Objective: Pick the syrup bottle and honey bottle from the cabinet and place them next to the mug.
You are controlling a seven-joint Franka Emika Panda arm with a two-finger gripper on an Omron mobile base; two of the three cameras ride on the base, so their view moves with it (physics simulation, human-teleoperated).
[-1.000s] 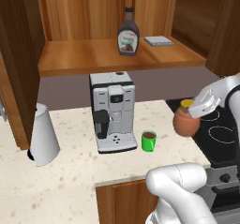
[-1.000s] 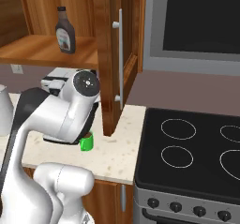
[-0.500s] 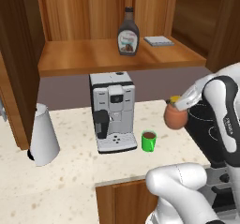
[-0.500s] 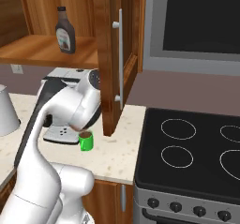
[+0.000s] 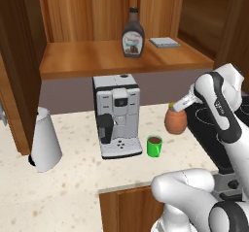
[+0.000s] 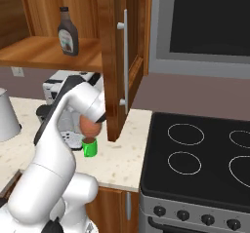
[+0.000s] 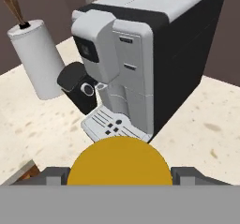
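Speckled cream counter (image 5: 78, 177); black stovetop (image 6: 205, 154) beside it; grey-brown wall (image 5: 160, 88) behind

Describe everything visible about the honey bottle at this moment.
The honey bottle is a short, round, orange-brown jar with a flat yellow lid, smooth and glossy. It is upright, held at the top by the gripper above the speckled counter, right of the green mug and apart from it.

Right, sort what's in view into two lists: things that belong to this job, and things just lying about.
Job:
- honey bottle, between the fingers, above the counter
- syrup bottle, on the shelf
- cabinet
- green mug, on the counter

Lying about:
- coffee machine
- paper towel roll
- flat grey item on the shelf
- stove
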